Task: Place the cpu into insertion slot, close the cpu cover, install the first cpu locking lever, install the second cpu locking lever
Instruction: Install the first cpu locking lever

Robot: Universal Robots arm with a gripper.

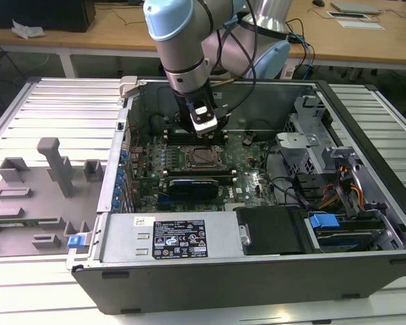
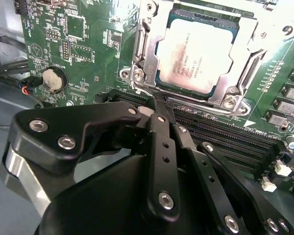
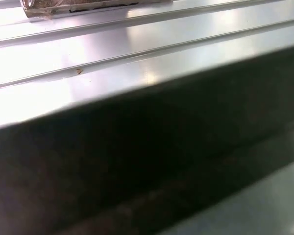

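An open computer case (image 1: 257, 288) lies on its side on the slatted metal bench (image 1: 61, 108). It takes up the middle of the bench and reaches toward the edge on the exterior view's right. A grey fixture tray (image 1: 27, 203) sits beside it on the exterior view's left. The arm reaches down into the case, and the pincer (image 1: 206, 128) hangs just above the green motherboard (image 1: 250, 162), at the far edge of the insertion slot (image 1: 201, 157).

In the second wrist view the cpu (image 2: 196, 56) lies flat in the slot with its pale metal top facing up. The cpu cover (image 2: 143, 54) lies down around the cpu, which shows through the cover's square window. The pincer (image 2: 157, 103) has its black fingers (image 2: 161, 147) brought together. Their tips meet right at the edge of the cover, on the side next to the long black RAM slots (image 2: 225, 142) (whether anything thin is pinched between them cannot be told). A round coin battery (image 2: 53, 78) sits on the motherboard, well apart from the slot and toward the board's edge.

In the first wrist view, bright bench slats (image 3: 137, 44) run past a dark band.
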